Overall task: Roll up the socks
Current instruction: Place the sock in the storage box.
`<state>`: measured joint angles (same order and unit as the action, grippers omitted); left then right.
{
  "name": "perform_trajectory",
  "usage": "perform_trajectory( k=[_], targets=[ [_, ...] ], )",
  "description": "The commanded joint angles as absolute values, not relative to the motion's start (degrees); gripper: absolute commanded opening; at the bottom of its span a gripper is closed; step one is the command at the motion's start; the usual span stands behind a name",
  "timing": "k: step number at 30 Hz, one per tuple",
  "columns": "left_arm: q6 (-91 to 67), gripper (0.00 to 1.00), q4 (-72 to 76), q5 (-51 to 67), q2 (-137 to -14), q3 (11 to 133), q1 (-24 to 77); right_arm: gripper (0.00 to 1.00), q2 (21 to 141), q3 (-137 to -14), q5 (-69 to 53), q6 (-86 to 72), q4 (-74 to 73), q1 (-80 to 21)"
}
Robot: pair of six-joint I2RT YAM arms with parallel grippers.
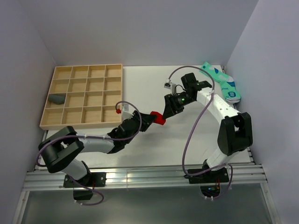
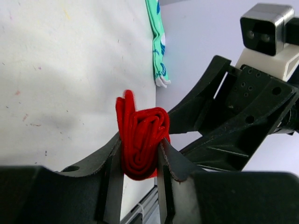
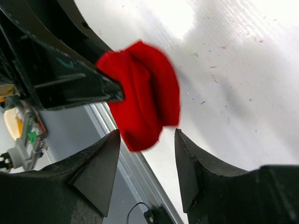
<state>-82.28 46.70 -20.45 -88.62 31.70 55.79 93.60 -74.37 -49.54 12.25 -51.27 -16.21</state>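
Wooden grid tray, perhaps two mint-green socks

Lab test cell: white table, plain walls, aluminium rail.

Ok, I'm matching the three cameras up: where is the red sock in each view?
Top external: red sock, near the picture's centre.
Left wrist: lower centre, rolled, clamped in the left gripper.
Right wrist: upper centre, just beyond the open right gripper.
Shared landmark: the left gripper holding it, visible in all three.
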Motion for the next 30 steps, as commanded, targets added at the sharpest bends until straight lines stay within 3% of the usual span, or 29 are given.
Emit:
perform_trajectory(
  k=[1, 6, 10, 13, 17, 26, 30],
  targets=[
    [-78.93, 0.0, 46.41, -23.03, -83.94, 30.42, 55.02, 0.58, 89.65, -76.2, -46.59, 12.13, -49.92, -16.44],
    [-76.13, 0.0, 41.15, -23.29, -76.31, 28.13, 51.25, 0.59, 88.51, -76.73, -43.51, 13.97, -50.54, -15.3],
    [-72.17, 0.0, 27.48, -24.34, -61.99, 26.46, 45.98, 0.59, 88.59, -77.34, -41.66, 15.9, -51.15, -13.45],
    [-67.69, 0.0, 17.01, -24.52, -53.02, 27.42, 39.66, 0.59, 89.21, -77.87, -40.7, 17.31, -51.24, -12.13],
    [-62.5, 0.0, 10.57, -18.92, -46.59, 28.91, 24.05, 0.59, 90.35, -79.36, -41.31, 19.15, -51.59, -11.34],
    [-58.27, 0.0, 19.76, 1.92, -57.99, 31.99, -9.54, 0.59, 89.91, -78.22, -41.13, 22.23, -49.75, -10.37],
    [-58.88, 0.0, 25.57, 8.87, -69.22, 34.36, -16.78, 0.58, 89.12, -76.99, -40.78, 23.64, -49.83, -9.84]
  ],
)
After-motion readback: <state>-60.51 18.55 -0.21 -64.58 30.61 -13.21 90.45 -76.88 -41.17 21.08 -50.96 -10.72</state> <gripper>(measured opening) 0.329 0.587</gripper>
